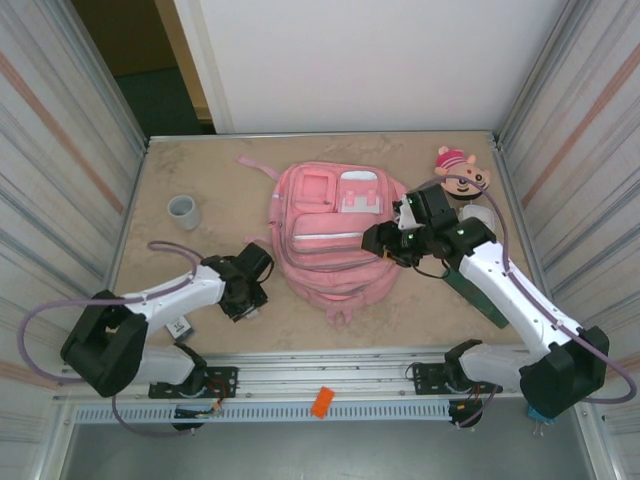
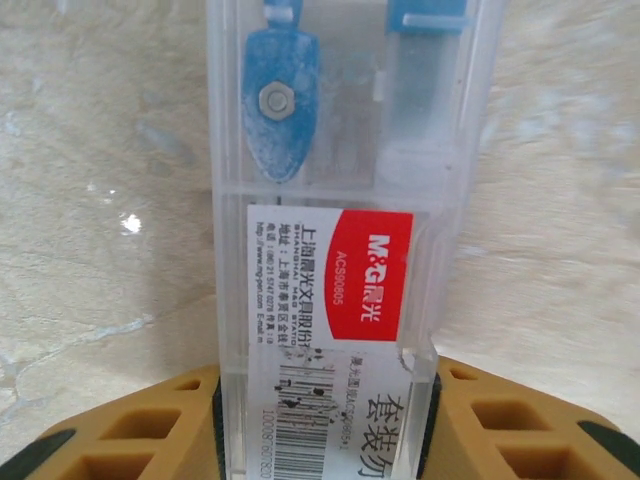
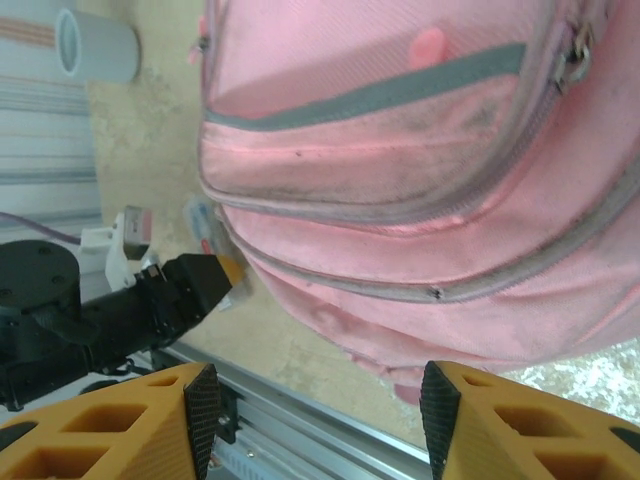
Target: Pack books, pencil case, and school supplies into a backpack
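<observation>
The pink backpack point(image 1: 335, 235) lies flat mid-table, front pockets up, zips closed point(image 3: 400, 150). A clear plastic school supplies case point(image 2: 340, 250) with a blue compass inside and a red-marked label rests on the table. My left gripper point(image 2: 325, 420) is shut on its near end, one pad against each side. That gripper point(image 1: 252, 295) sits just left of the backpack's lower corner. My right gripper point(image 1: 385, 243) hovers open over the backpack's right edge, and nothing lies between its fingers point(image 3: 320, 395). The books and the pencil case are out of view.
A grey cup point(image 1: 183, 211) stands at the back left point(image 3: 95, 45). A pink-and-tan plush head point(image 1: 460, 170) lies at the back right. A dark green flat thing point(image 1: 472, 290) lies under my right forearm. The metal rail point(image 1: 330, 362) runs along the near edge.
</observation>
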Controlling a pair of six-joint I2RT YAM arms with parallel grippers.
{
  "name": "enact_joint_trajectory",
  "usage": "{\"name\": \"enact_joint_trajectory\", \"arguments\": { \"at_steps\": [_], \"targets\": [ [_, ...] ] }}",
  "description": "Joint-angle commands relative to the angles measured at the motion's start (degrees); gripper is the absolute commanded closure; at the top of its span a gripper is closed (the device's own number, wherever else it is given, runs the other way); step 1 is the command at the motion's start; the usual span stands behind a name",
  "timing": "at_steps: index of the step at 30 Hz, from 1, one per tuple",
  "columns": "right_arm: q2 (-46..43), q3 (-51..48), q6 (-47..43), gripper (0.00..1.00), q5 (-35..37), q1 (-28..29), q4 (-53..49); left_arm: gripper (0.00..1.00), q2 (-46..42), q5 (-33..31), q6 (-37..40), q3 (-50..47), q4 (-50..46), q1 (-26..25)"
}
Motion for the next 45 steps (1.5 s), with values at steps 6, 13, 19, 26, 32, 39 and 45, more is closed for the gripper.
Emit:
{"name": "enact_joint_trajectory", "arguments": {
  "at_steps": [6,13,19,26,32,39,45],
  "targets": [
    [-0.6,5.1,-3.8,0.43,-5.7,-1.5,8.7,0.62,-17.1,-3.3,21.1,5.9,4.3,0.1],
    [2.3,9.8,-4.4,0.42,-14.9,-2.0,14.2,0.67,-30.9,5.0,55.0,2.1,20.6,1.9],
    [2.9,11.7,-5.8,0.38,-18.3,0.2,12.6,0.67,-31.6,17.5,84.6,4.9,16.2,2.8],
    [3.6,13.4,-7.7,0.34,-17.2,5.6,6.0,0.66,-24.0,22.8,98.7,8.7,11.2,2.8],
    [6.1,15.1,-9.5,0.33,-16.6,10.5,0.8,0.66,-20.0,26.9,99.6,8.8,14.8,2.8],
    [12.0,18.0,-11.8,0.34,-14.4,12.5,-4.1,0.66,-18.3,30.3,99.0,9.5,16.9,2.2],
    [16.8,20.7,-13.2,0.44,-16.2,13.4,-3.4,0.65,-17.8,32.2,98.7,10.4,17.3,2.0]
  ]
}}
